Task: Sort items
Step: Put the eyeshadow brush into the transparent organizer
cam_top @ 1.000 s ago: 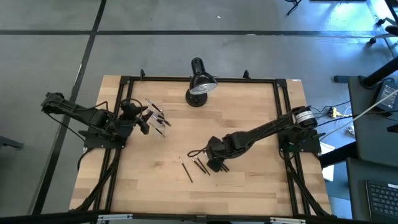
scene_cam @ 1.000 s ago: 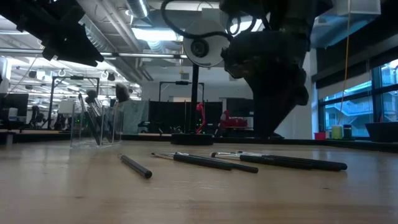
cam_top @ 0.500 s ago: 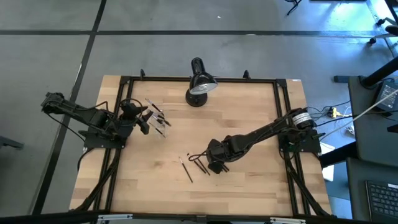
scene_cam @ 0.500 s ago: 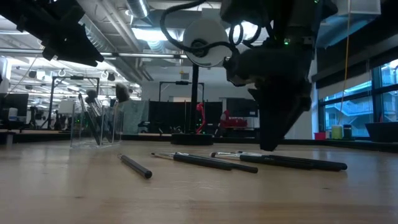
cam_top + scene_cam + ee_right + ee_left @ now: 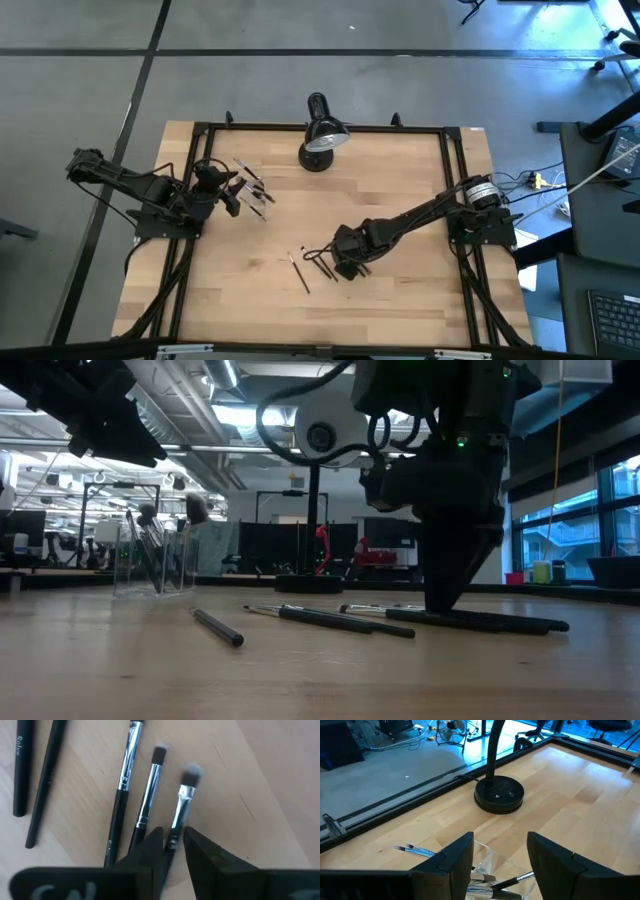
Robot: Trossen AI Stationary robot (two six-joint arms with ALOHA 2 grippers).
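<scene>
My left claw [image 5: 500,865] hangs wide over the clear cup [image 5: 157,560] of brushes near the surface's [image 5: 400,200] left edge. My right claw [image 5: 172,847] has dropped onto the loose brushes [image 5: 330,619] mid-surface, narrowing around one brush [image 5: 182,802]; pickup looks imminent. A black lamp [image 5: 320,135] stands by the far edge; office beyond.
</scene>
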